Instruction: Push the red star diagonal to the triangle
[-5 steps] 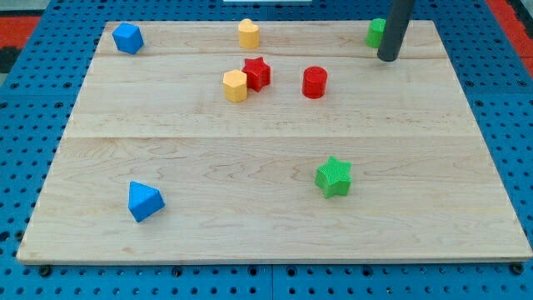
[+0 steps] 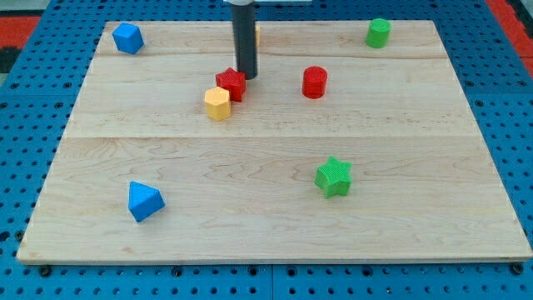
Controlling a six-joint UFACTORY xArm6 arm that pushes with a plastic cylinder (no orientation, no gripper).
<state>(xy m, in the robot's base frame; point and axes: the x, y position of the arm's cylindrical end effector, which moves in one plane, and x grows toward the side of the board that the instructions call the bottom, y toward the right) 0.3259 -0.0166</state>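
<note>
Starting from the view's bottom, the blue triangle [image 2: 144,201] sits near the lower left corner of the wooden board [image 2: 266,233], and the green star [image 2: 334,177] lies well to its right, a little higher. Further up, near the middle, the yellow hexagonal block [image 2: 217,103] touches the lower left side of the red star [image 2: 231,84]. The red cylinder [image 2: 315,82] stands apart on the right of them.

The rod's lower end, called my tip [image 2: 247,77], is pressed against the upper right edge of the red star. The rod stands upright and goes out of the view at the top. It has no fingers, so nothing opens or closes.

It seems the pushing step is in progress: the star is driven down and left, toward the triangle, which is still well apart. The next move probably needs a long push in this same direction, but the yellow block is in the way and may travel along or turn the star aside.

At the far edge are the blue block [image 2: 127,37], the green cylinder [image 2: 378,32] and a yellow block [image 2: 256,33] mostly hidden behind the rod.
</note>
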